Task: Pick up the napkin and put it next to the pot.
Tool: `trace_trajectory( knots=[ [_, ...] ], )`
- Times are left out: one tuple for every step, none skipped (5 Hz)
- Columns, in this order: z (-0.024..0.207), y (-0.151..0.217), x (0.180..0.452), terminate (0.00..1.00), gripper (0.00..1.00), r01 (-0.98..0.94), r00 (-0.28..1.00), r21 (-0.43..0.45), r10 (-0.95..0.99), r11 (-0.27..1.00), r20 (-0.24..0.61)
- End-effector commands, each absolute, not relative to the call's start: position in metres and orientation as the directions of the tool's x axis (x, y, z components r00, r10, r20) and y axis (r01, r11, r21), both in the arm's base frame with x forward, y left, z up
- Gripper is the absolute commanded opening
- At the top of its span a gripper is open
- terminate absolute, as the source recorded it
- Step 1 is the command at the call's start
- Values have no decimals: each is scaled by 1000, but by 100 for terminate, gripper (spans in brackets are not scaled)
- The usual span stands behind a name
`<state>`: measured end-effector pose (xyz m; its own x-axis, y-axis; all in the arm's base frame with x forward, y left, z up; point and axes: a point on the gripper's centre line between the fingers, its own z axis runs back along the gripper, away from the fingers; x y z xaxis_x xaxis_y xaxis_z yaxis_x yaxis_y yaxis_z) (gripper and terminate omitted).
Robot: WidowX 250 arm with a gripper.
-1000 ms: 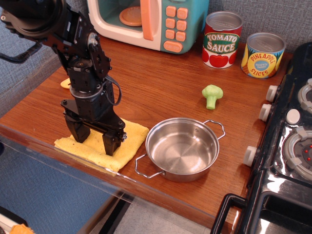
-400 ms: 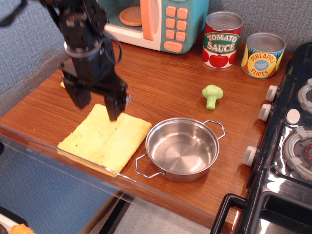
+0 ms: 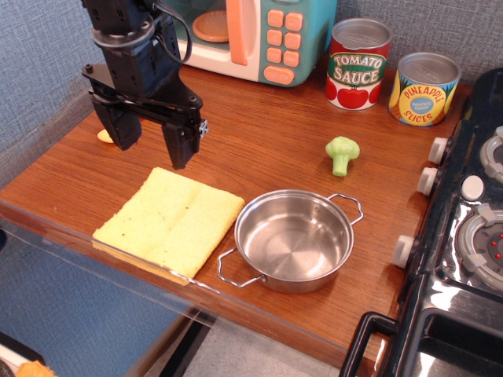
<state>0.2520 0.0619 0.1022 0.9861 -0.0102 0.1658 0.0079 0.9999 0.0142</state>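
The pale yellow napkin [image 3: 170, 223] lies flat on the wooden counter near its front edge, its right corner just left of the pot. The shiny steel pot [image 3: 293, 239] with two wire loop handles stands upright and empty to the napkin's right. My gripper [image 3: 152, 146] is black, open and empty. It hangs above the counter behind the napkin's far edge, clear of the cloth, with its two fingers pointing down.
A toy microwave [image 3: 244, 31] stands at the back. A tomato sauce can [image 3: 357, 63] and a pineapple slices can [image 3: 424, 88] stand at the back right. A green broccoli toy [image 3: 342, 154] lies behind the pot. A toy stove [image 3: 464, 236] fills the right side. A small yellow item [image 3: 105, 135] lies behind my gripper.
My gripper has let go of the napkin and risen up and back from it. The napkin now lies flat and uncovered beside the pot.
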Motion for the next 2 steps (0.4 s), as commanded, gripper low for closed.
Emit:
trace_trajectory(
  knots=[
    [115, 71, 256, 0, 100, 22, 982, 35, -29, 999, 189],
    [115, 71, 256, 100, 100, 22, 982, 35, -29, 999, 189]
  ],
)
